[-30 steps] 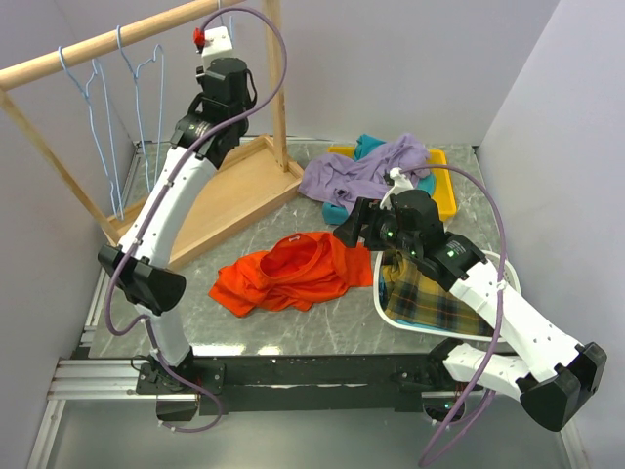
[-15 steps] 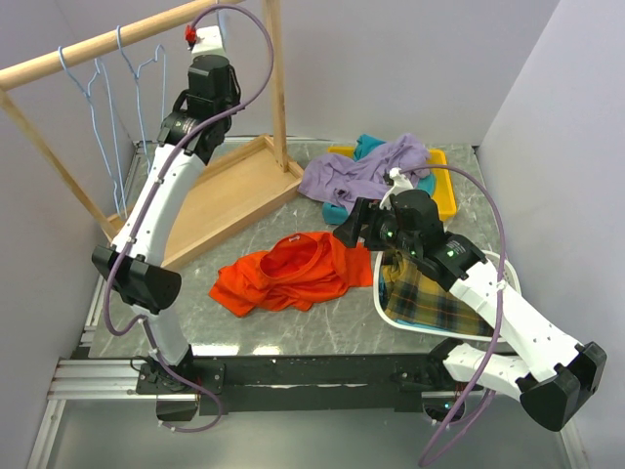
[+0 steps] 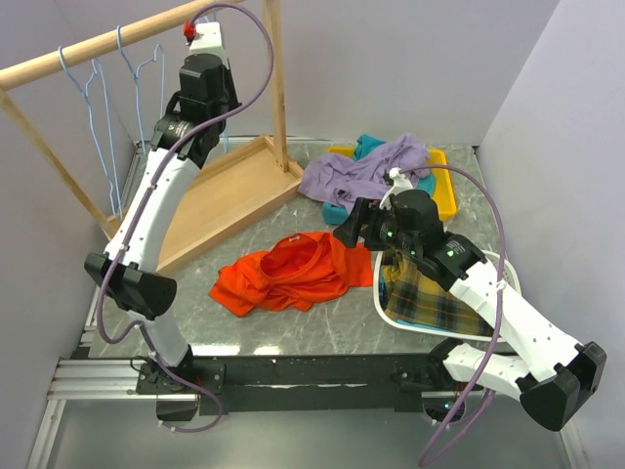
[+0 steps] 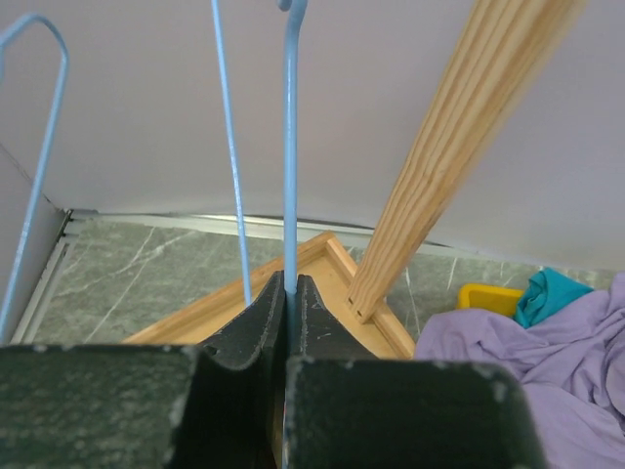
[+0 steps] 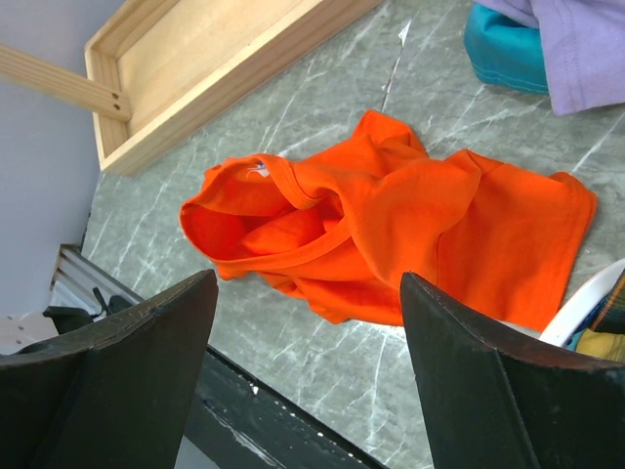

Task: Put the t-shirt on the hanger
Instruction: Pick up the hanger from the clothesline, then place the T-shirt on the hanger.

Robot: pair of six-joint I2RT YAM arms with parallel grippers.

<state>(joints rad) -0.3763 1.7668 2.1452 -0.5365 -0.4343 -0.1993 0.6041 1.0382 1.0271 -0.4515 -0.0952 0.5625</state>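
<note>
Left pincer (image 4: 287, 293) clamps one hanger (image 4: 289, 147) at the rail (image 3: 98, 44); two more hang beside it. Right pincer (image 5: 308, 293) gapes wide by the one t-shirt (image 3: 293, 272), crumpled on the tabletop (image 3: 195, 327).

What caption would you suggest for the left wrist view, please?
Left gripper shut on a blue hanger wire, beside the wooden rack post, purple garment lower right.

Wooden rack (image 3: 229, 195), lavender garment (image 3: 366, 171) over yellow tray (image 3: 445, 192), teal cloth (image 3: 369, 144), plaid cloth (image 3: 430, 298) in white basket (image 3: 510, 278)
</note>
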